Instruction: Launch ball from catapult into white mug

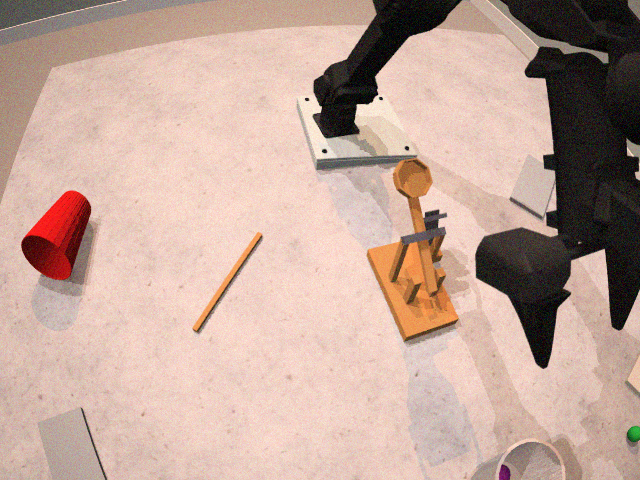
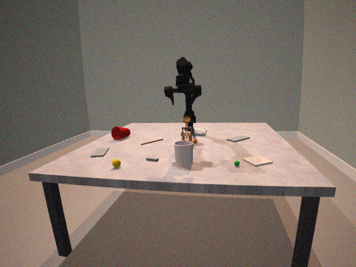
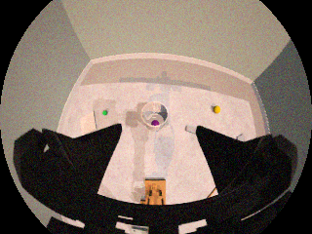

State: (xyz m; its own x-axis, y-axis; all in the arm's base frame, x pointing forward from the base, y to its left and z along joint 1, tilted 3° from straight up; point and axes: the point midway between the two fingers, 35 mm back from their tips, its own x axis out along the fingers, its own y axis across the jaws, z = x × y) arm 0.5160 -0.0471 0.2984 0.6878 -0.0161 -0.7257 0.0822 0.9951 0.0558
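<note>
The white mug (image 1: pixel 541 462) (image 2: pixel 183 155) (image 3: pixel 162 108) stands upright near the table's front edge. A purple ball (image 1: pixel 504 472) (image 3: pixel 155 123) is inside it. The orange catapult (image 1: pixel 412 325) (image 2: pixel 187 132) (image 3: pixel 155 189) stands between the arm's base and the mug. Its throwing arm is raised, with an empty cup (image 1: pixel 412 178) at the arm-base side. My gripper (image 1: pixel 580 347) (image 2: pixel 182 104) (image 3: pixel 159 129) is wide open and empty, high above the table, pointing down.
A green ball (image 1: pixel 633 434) (image 2: pixel 236 163) lies beside a tan tile (image 2: pixel 257 160). A yellow ball (image 2: pixel 116 163) and a small grey block (image 2: pixel 152 159) lie on the mug's other side. A red cup (image 1: pixel 62 232) lies tipped over. An orange stick (image 1: pixel 227 283) and two grey plates (image 1: pixel 72 444) (image 1: pixel 531 186) lie flat.
</note>
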